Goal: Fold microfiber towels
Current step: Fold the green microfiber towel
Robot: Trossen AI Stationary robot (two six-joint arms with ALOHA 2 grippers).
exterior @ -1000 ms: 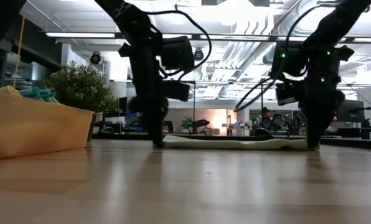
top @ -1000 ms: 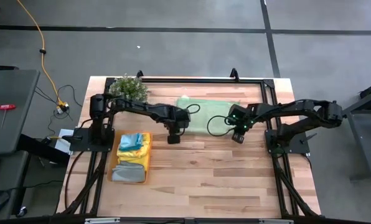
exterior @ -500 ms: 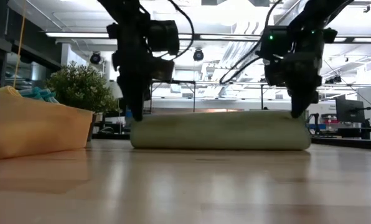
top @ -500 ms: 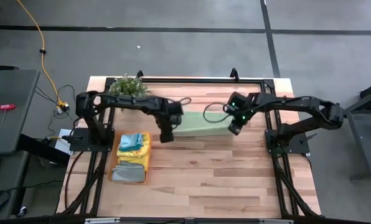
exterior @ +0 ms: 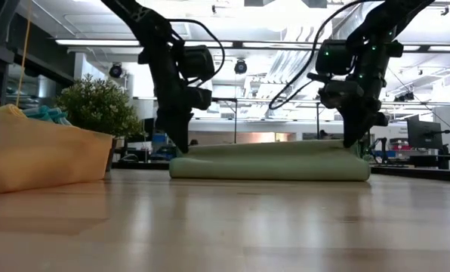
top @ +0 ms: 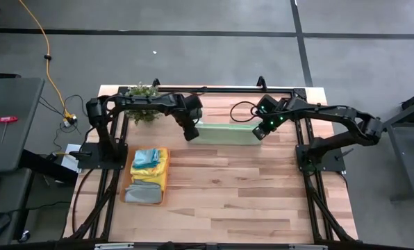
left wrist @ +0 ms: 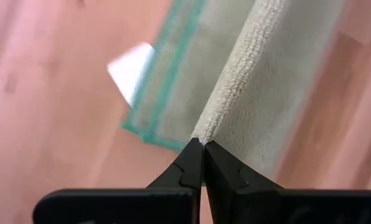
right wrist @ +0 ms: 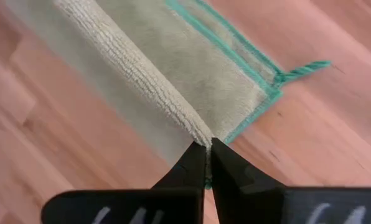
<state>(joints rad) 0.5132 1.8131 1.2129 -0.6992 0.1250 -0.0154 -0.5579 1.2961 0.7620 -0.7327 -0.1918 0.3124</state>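
Note:
A pale green microfiber towel [top: 226,132] with a teal stitched hem lies as a narrow band at the table's far middle, its lower layer flat on the wood. My left gripper [top: 191,135] is shut on the towel's left end. My right gripper [top: 260,133] is shut on its right end. In the low view the towel [exterior: 270,162] rises from the table to both grippers. More folded towels, yellow, teal and grey, lie in the orange tray [top: 164,182] at the left. My left gripper [left wrist: 202,146] pinches the left end of a raised ridge of the towel [left wrist: 205,127] between its two fingertips, pointing steeply down from above. The ridge runs away toward the other arm. The hemmed layer below [left wrist: 167,106] lies on the table. My right gripper [right wrist: 208,149] pinches the right end of the same ridge [right wrist: 198,132] between its two fingertips, from above and slanting down. The ridge is held up off the wood, straight between both grippers. The hemmed corner below [right wrist: 260,99] rests on the table.
A small green plant [top: 143,97] stands at the far left corner, close behind my left arm. A black frame rail [top: 207,89] runs along the far edge. The near half of the wooden table [top: 228,201] is bare except for the orange tray at the left.
Both grippers have risen with the towel's near edge and carried it toward the table's far edge, rolling at the wrist as they went. The near part lifted like a curtain, then came over the far part, which stayed on the table. The towel shows narrower from above.

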